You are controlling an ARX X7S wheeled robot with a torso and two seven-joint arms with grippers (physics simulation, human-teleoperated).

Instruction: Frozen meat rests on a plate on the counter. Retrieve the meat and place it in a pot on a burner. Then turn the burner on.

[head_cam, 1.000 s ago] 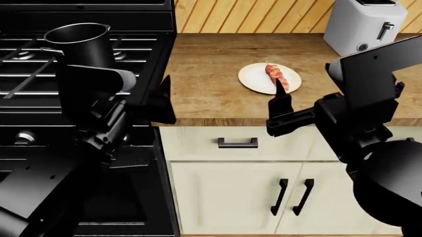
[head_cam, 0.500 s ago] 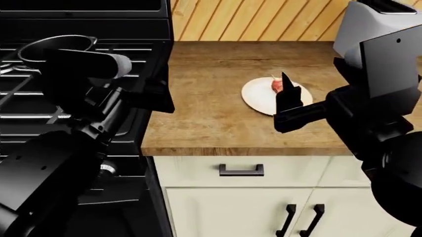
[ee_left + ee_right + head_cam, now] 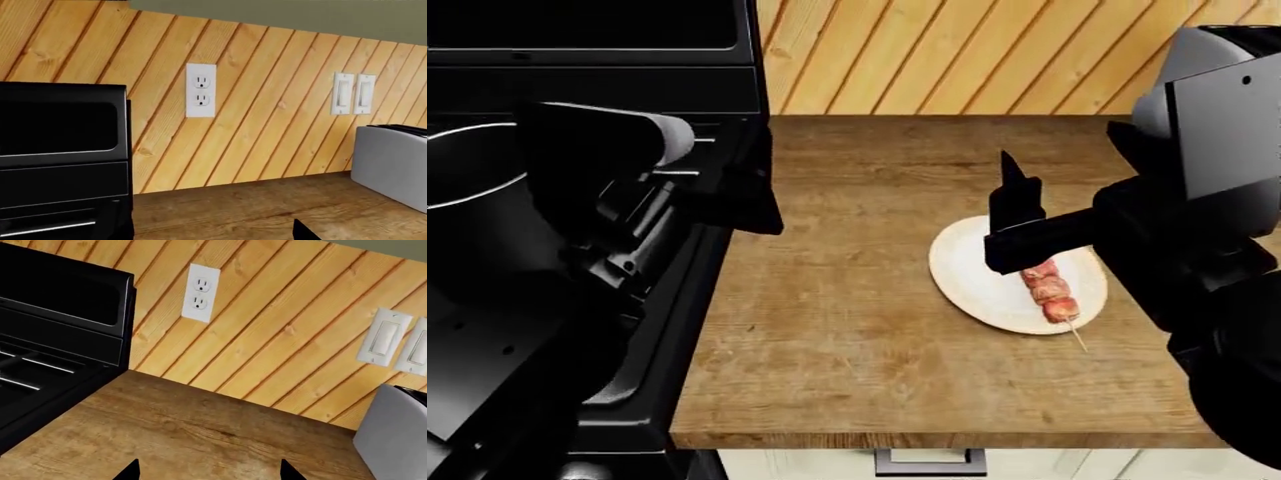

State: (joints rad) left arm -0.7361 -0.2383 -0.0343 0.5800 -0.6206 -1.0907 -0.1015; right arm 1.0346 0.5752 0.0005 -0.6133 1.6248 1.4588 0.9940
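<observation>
We find the meat lying lengthwise on the plate just beneath the nearer, unclenched, empty right tool.

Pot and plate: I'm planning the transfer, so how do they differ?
The pot is black, tall and deep, standing on the stove; the plate is white, flat and shallow, lying on the counter. The plate holds the meat; the pot's inside is not visible. Both are round.

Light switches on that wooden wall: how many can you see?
2, side by side: left light switch and right light switch, between the outlet and the toaster. More may lie outside the views.
</observation>
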